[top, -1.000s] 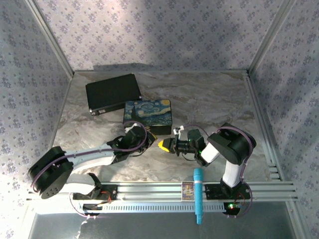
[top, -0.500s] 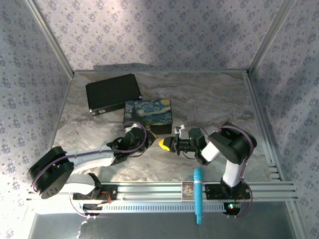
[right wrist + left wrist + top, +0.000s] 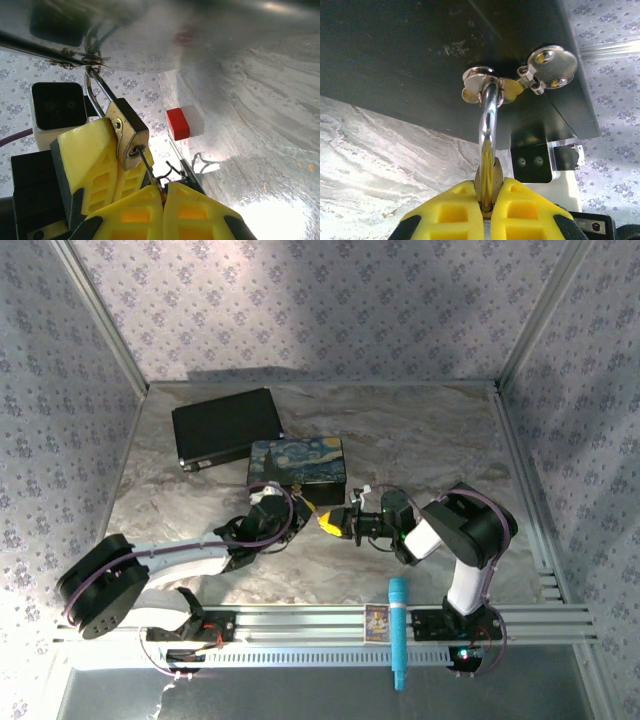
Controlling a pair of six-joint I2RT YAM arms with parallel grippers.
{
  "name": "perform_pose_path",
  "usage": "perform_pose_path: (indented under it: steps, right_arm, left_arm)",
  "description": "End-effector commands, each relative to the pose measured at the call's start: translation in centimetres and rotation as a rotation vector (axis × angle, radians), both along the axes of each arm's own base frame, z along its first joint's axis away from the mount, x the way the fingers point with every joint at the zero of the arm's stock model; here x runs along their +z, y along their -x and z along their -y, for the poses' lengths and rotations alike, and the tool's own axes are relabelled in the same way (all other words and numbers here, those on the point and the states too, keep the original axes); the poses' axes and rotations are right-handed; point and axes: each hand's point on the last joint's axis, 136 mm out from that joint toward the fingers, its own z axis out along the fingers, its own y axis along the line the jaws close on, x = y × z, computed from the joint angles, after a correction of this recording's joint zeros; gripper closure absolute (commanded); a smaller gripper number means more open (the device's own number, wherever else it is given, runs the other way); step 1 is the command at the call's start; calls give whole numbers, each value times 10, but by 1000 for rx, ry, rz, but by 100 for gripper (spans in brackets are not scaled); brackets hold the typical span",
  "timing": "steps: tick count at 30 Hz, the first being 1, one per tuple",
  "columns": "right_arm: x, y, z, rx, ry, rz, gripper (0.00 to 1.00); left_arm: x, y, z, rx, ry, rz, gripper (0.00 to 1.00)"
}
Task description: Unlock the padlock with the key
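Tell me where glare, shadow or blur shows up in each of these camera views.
Top external: soft light, patchy shadow across the back wall. Left wrist: sharp, with a bright glare streak down the shackle of the padlock. Right wrist: the table blows out white at lower right, the top of the frame is blurred, the key is crisp.

Lilac floral wallpaper (image 3: 330, 310) lines three walls around a grey marbled tabletop (image 3: 420, 430), framed by aluminium posts (image 3: 100, 315), in soft, patchy light.
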Motion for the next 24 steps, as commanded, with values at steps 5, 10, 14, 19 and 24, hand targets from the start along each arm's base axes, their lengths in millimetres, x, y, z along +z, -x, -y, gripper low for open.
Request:
perform_pose_path:
  steps: [5, 10, 14, 19, 24]
  right_arm:
    - [32, -28, -12, -58, -73, 85, 100]
    - [23, -38, 2, -88, -52, 87, 100]
    - [18, -37, 9, -95, -37, 88, 100]
    - [16, -32, -3, -48, -39, 100, 100]
    - [8, -39, 5, -47, -24, 104, 100]
  left_arm:
    - [47, 33, 51, -230, 186, 41, 100]
    - [48, 39, 53, -246, 181, 33, 100]
    - [45, 39, 49, -233, 171, 32, 100]
    - [51, 38, 55, -246, 196, 46, 100]
    - [54, 40, 60, -264, 225, 35, 100]
